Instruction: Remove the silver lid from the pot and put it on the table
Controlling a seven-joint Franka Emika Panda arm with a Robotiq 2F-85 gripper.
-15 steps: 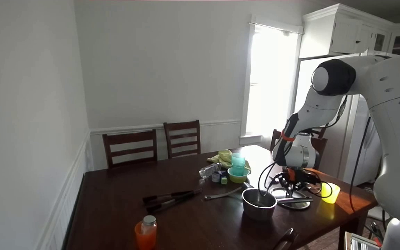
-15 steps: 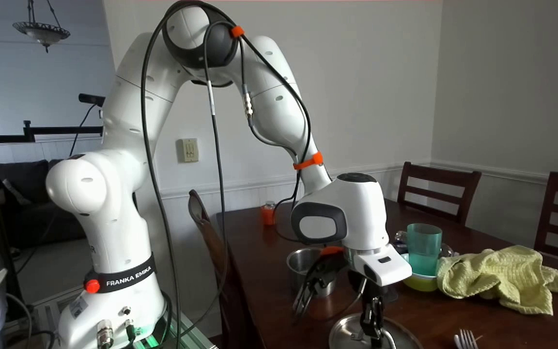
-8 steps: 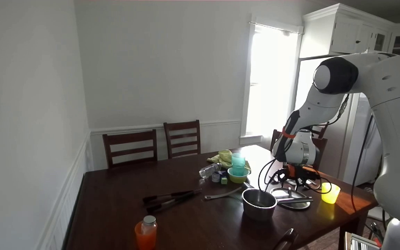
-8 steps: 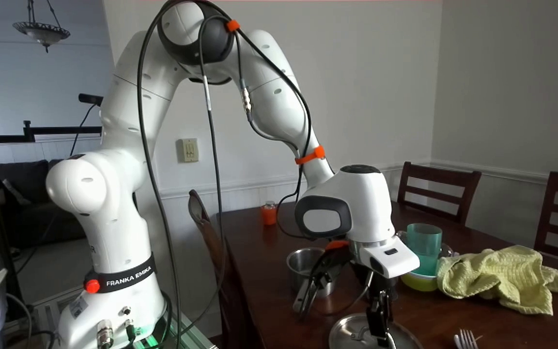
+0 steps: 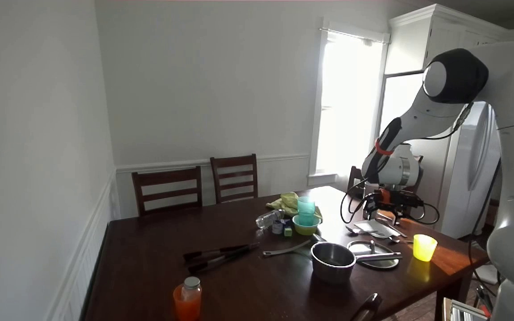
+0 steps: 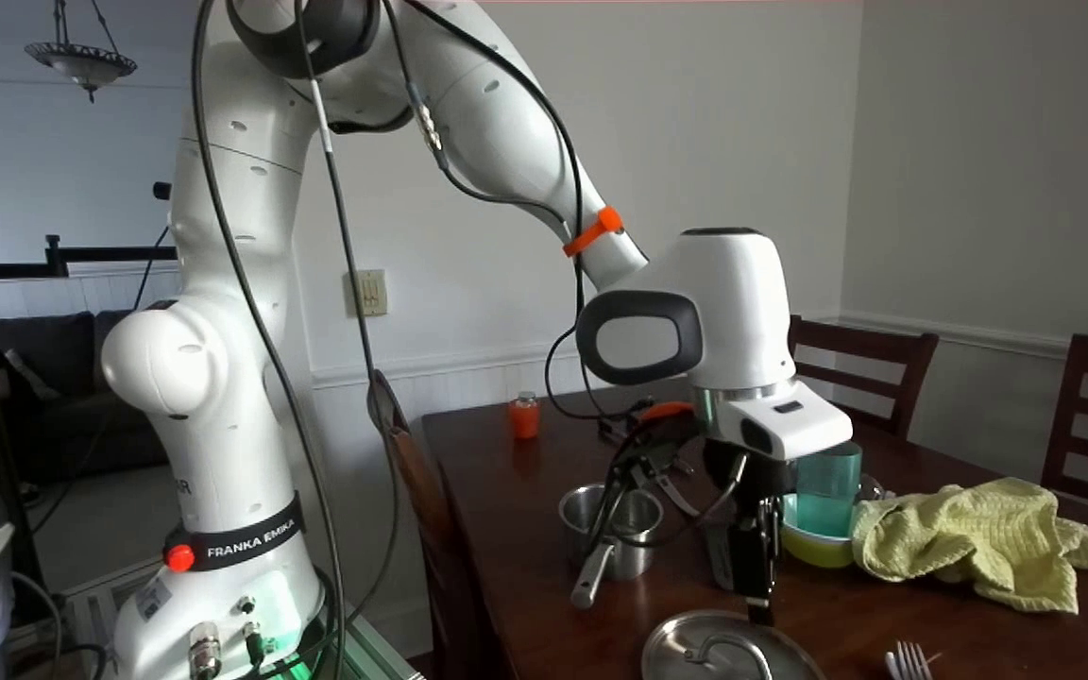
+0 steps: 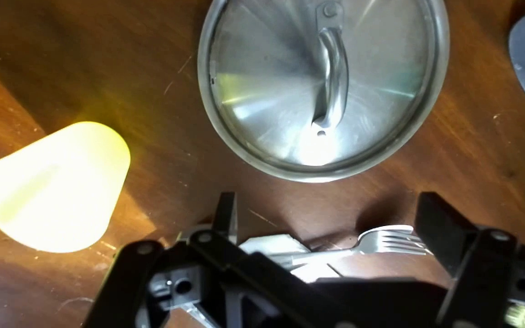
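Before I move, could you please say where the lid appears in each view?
In an exterior view: the lid, lower right, partly behind the pot's handle.
In an exterior view: lid, bottom edge, right of centre, cut off.
In the wrist view: lid, top edge, right of centre, cut off.
Shared landmark: the gripper, in every view.

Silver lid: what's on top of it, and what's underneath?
The silver lid lies on the table. On top I see its arched metal handle and nothing resting there. Whatever is directly beneath the lid is covered in every view.
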